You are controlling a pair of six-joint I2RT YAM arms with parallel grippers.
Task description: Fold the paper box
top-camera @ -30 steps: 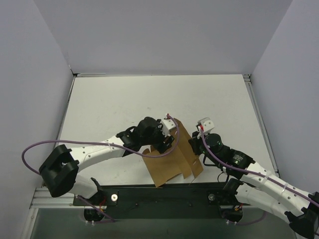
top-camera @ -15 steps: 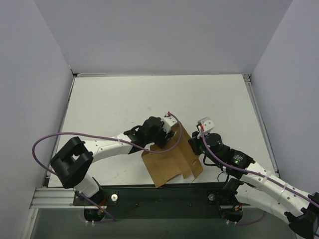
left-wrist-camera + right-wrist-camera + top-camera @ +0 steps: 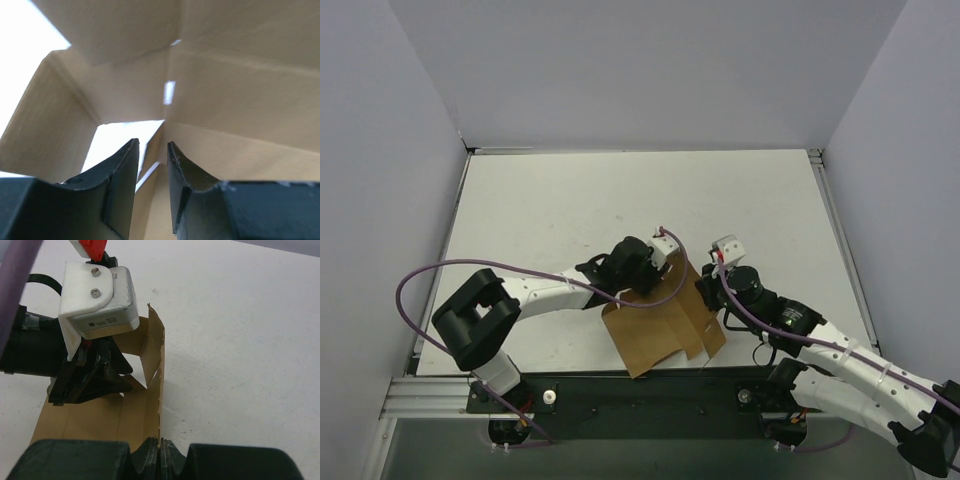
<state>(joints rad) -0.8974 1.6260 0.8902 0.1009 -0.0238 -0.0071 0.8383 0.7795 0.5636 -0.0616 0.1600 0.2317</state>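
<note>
At the near edge of the white table [image 3: 570, 200], a little toward 5 o'clock from its middle, lies the paper box [image 3: 665, 325]. It is a brown die-cut cardboard sheet, partly folded and mostly flat. From overhead it sits skewed like a diamond, with one corner aimed at 6 o'clock. Its creases run roughly from 5 o'clock to 11 o'clock. That line looks like the longer one, though the sheet's outline is close to square from this height.

On the sheet's 3 o'clock side, the right gripper [image 3: 160, 447] is clenched on the near end of a raised side flap. The flap stands upright on edge and, in the right wrist view, runs straight away from the fingers toward 12 o'clock.

Farther in, at the sheet's 12 o'clock corner, the left gripper [image 3: 152, 145] comes in from 9 o'clock and points down into the fold beside that flap. Its wrist view shows cardboard panels all around and close. A slit-cut crease lies just beyond the fingertips [image 3: 125, 155]. The jaws are about a third open. Whether a cardboard edge lies between them cannot be told.
</note>
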